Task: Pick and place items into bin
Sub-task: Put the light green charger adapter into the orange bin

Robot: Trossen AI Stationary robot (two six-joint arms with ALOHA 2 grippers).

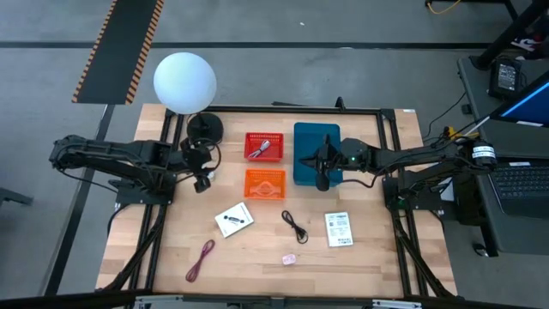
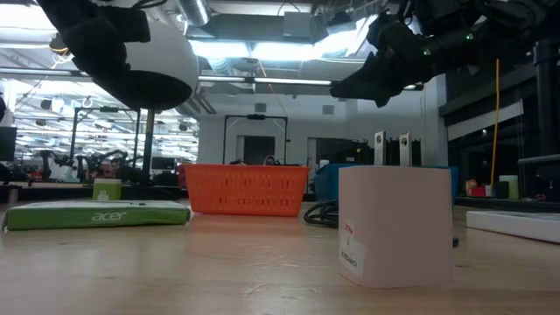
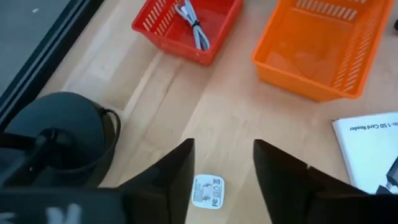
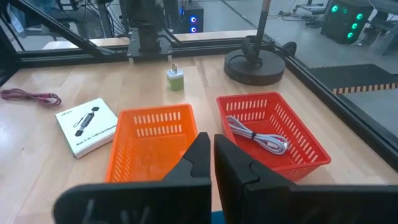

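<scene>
Packets of white printed card (image 1: 233, 220) (image 1: 339, 228) lay flat on the table (image 1: 386, 257). Left gripper (image 3: 222, 180) hovered jaws apart over a small white charger plug (image 3: 206, 191); right gripper (image 4: 213, 163) hung with jaws together.

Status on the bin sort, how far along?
Early. Done: one grey cable lies in the red basket; the orange basket holds nothing. In hand: nothing. The left hand is open above a small white adapter; the right hand is shut over the blue bin. Left on the table: first packet, second packet, black cord, dark-red cord, pink piece.
</scene>
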